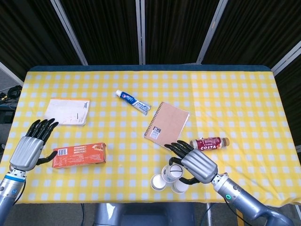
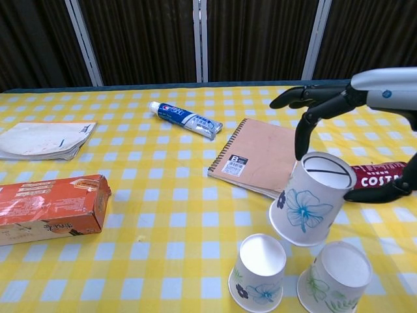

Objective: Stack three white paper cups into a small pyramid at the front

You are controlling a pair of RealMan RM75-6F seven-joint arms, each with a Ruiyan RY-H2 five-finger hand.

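Two white paper cups stand upside down side by side at the table's front edge: the left cup (image 2: 259, 271) (image 1: 158, 182) and the right cup (image 2: 335, 276) (image 1: 179, 187). My right hand (image 1: 195, 163) (image 2: 365, 111) holds a third, flower-printed cup (image 2: 310, 207) (image 1: 172, 172) upside down and tilted, just above the gap between the two, nearer the right one. Whether it touches them I cannot tell. My left hand (image 1: 29, 148) hovers open near the table's left front, beside an orange box (image 1: 79, 155) (image 2: 49, 208).
A Costa coffee bottle (image 1: 208, 143) (image 2: 383, 180) lies right behind the held cup. A spiral notebook (image 1: 167, 125) (image 2: 260, 154), a toothpaste tube (image 1: 133, 101) (image 2: 186, 119) and a white booklet (image 1: 67, 111) (image 2: 44, 138) lie further back.
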